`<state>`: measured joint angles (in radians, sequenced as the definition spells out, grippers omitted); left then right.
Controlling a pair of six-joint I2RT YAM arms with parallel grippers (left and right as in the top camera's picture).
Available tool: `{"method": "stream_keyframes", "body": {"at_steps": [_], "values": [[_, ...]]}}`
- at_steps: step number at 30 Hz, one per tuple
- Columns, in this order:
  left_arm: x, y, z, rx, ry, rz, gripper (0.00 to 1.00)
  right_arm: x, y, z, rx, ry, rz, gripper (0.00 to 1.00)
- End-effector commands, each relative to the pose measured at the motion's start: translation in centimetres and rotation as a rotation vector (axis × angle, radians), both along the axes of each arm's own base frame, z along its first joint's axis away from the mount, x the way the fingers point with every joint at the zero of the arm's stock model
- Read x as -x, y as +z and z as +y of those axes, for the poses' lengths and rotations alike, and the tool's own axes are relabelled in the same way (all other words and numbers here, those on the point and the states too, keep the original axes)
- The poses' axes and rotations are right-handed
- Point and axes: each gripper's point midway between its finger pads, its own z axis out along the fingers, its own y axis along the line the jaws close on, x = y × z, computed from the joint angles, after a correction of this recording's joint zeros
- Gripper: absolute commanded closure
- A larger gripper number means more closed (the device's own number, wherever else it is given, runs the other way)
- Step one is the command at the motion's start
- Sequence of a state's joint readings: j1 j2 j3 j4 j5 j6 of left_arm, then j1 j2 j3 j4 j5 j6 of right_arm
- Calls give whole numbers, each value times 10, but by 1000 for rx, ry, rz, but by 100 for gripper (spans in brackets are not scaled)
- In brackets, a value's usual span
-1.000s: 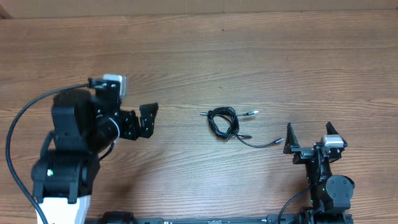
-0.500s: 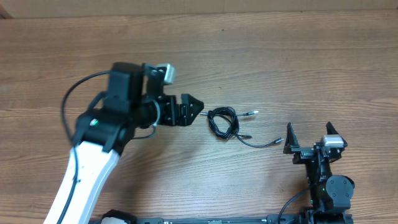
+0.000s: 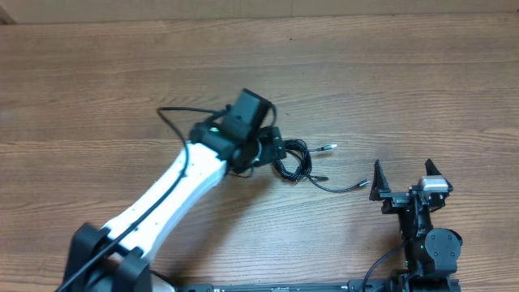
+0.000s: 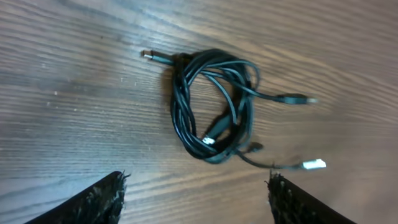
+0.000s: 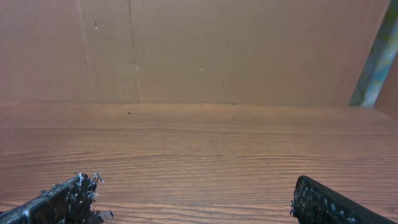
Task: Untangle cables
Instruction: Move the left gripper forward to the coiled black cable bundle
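My left arm (image 3: 162, 199) a long white tube with black joints, a thin black cable (image 3: 160, 111) looping off near its wrist, my right arm (image 3: 422, 219) short and all black, a pale grey block (image 3: 436, 186) on top, my fingertips (image 4: 99, 202) black and rough-edged

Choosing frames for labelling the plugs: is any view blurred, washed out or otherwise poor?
Left wrist view: the cables are slightly blurred, the plug ends smeared, and there is a pale sheen on the table. Overhead view: evenly lit, but the cables are tiny. Right wrist view: sharp, yet it shows only the table and a brown wall.
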<state>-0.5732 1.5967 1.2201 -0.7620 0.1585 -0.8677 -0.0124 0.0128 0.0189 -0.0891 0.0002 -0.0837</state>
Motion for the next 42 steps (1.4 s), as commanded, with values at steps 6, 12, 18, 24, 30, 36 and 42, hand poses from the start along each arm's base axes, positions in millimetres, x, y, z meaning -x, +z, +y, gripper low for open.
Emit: {"method": "stream_keyframes", "body": {"at_steps": [6,12,18,24,30,36,42], "values": [[-17,-50,4,-130,240,51,32,0,-1,0,7,2,-6,0],[-26,-78,-10,-110,226,72,35,0,-1,0,7,2,-6,0],[-30,-96,-16,-108,221,86,39,0,-1,0,7,2,-6,0],[-28,-104,-12,-135,219,99,57,0,-1,0,7,1,-6,0],[-25,-111,7,-230,244,99,96,0,-1,0,7,1,-6,0],[-18,-110,29,-250,360,177,95,0,-1,0,7,2,-6,0],[32,-94,61,-267,809,450,96,0,-2,0,7,1,-5,0]]}}
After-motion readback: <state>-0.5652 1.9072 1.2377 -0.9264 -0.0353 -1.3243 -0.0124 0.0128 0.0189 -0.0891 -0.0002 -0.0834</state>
